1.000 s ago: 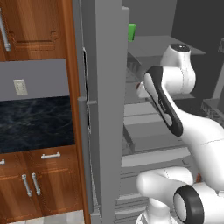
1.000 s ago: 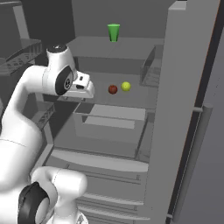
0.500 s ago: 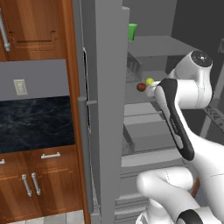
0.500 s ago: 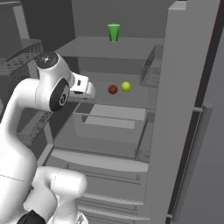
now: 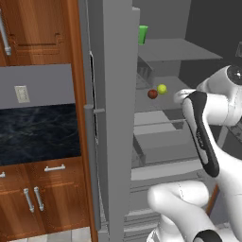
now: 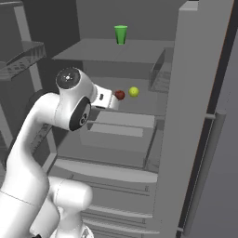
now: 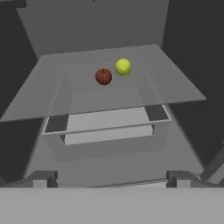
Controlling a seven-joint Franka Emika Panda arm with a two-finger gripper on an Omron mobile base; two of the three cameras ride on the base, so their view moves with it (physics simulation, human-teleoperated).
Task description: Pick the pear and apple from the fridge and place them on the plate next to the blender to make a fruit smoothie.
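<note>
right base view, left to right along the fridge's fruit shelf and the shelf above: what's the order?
Robot's white hand with gripper → dark reddish-brown round apple → bright green tapered cup on the upper shelf → yellow-green round pear.

Setting was a rendered kitchen: tall grey fridge [image 5: 111, 118] stood open, wooden cabinets [image 5: 40, 198] with bar handles, dark stone backsplash [image 5: 40, 132], wall socket [image 5: 21, 94].

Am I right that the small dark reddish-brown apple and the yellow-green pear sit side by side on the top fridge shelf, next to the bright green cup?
Not quite. The small dark reddish-brown apple and the yellow-green pear do sit side by side, but on the grey shelf below; the bright green cup stands alone on the shelf above them, as the right base view shows.
</note>
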